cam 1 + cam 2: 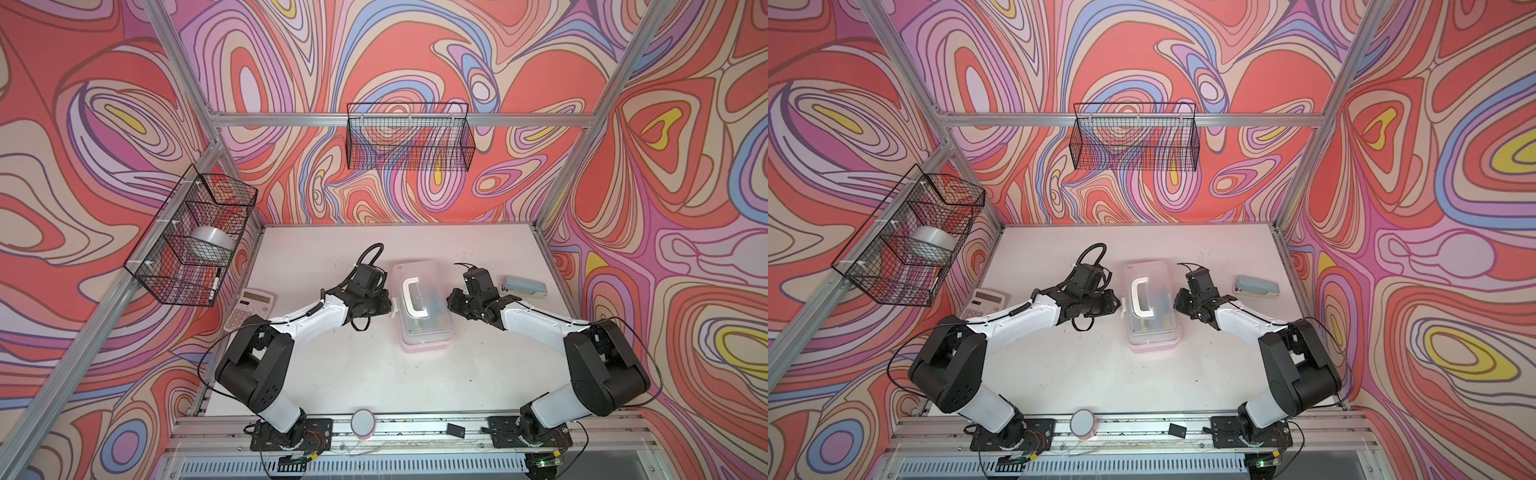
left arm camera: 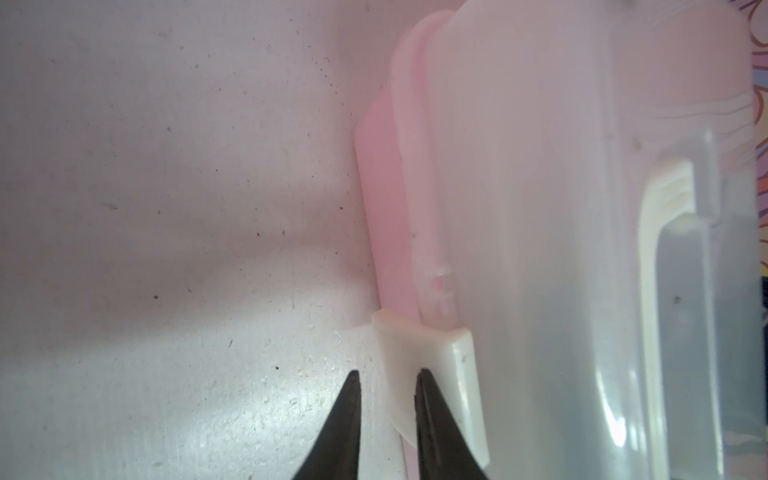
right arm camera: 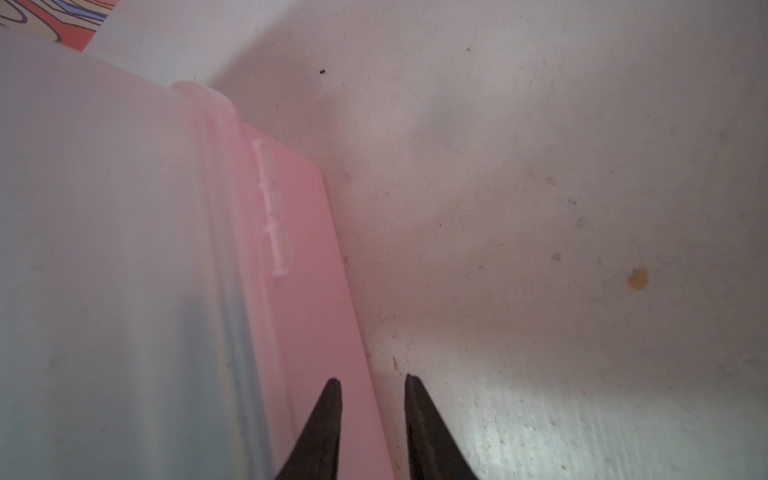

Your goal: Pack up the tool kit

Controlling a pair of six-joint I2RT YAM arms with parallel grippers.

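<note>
The tool kit (image 1: 432, 332) (image 1: 1152, 332) is a pink box under a translucent lid with a white handle (image 1: 411, 297), standing mid-table in both top views. Dim shapes show through the lid. My left gripper (image 1: 390, 305) (image 2: 387, 372) is at the box's left side, its jaws a narrow gap apart. One fingertip lies over the white latch flap (image 2: 407, 349), and bare table shows between the tips. My right gripper (image 1: 449, 301) (image 3: 372, 378) is at the box's right side, jaws also slightly apart. Its tips straddle the edge of the pink base (image 3: 307, 249).
A grey-blue stapler (image 1: 523, 286) lies right of the right gripper. A calculator (image 1: 249, 307) sits at the table's left edge. A wall basket (image 1: 158, 266) holds a tape roll and a marker; another basket (image 1: 409, 137) hangs at the back. A pink round disc (image 1: 363, 422) rests on the front rail.
</note>
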